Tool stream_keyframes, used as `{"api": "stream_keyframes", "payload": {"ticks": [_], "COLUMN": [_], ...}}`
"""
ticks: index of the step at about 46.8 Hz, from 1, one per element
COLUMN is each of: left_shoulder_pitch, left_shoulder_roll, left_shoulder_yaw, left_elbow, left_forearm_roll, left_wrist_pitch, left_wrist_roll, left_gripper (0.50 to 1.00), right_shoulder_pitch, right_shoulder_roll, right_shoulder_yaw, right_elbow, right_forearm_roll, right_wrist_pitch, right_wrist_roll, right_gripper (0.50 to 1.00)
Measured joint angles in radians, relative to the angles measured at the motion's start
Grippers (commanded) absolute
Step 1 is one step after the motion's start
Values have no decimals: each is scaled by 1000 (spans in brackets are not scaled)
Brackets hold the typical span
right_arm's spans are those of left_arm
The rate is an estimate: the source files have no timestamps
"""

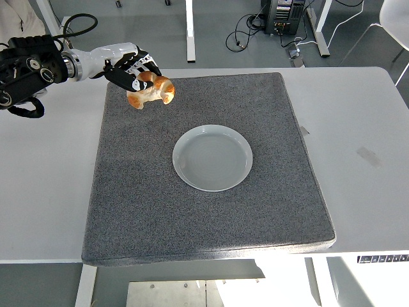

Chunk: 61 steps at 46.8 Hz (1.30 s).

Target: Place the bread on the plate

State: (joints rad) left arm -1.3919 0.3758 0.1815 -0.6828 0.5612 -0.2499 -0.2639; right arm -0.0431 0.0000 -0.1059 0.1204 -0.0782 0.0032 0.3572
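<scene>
My left hand (133,69) is shut on the bread (152,90), a small golden-brown roll, and holds it in the air over the far left part of the grey mat (204,211). The pale round plate (212,157) lies on the middle of the mat, to the right of and nearer than the bread. The plate holds nothing. My right arm does not show.
The mat lies on the white table (358,153). A person's sleeve (19,13) shows at the top left corner. Table legs and cables stand on the floor beyond the far edge.
</scene>
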Motion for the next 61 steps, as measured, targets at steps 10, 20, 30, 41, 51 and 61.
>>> {"api": "stream_keyframes", "payload": {"ticks": [10,20,30,41,51,61], "left_shoulder_pitch": [6,7,11,10,13,52], "left_shoulder_roll": [-9,-28,-69,-156,-237,-283], "left_shoulder_yaw": [-17,-21,-21,-22,-22,-17], "left_elbow": [0,0,-1,0,0,0], "left_forearm_roll": [-16,-20,-20,-21,-21,-21], "left_wrist_pitch": [7,8,9,22,51,75], "left_wrist_roll": [2,3,3,3,4,5], "left_gripper": [500,500,500,500,500,500], "right_shoulder_pitch": [0,0,0,0,0,0], "right_shoulder_roll": [0,0,0,0,0,0], "right_shoulder_yaw": [0,0,0,0,0,0], "right_elbow": [-1,0,1,-1,-4,-5], "right_forearm_roll": [0,0,0,0,0,0], "right_wrist_pitch": [0,0,0,0,0,0], "right_wrist_roll": [-1,-1,-1,-1,-1,-1], "right_gripper": [1000,1000,1000,1000,1000,1000]}}
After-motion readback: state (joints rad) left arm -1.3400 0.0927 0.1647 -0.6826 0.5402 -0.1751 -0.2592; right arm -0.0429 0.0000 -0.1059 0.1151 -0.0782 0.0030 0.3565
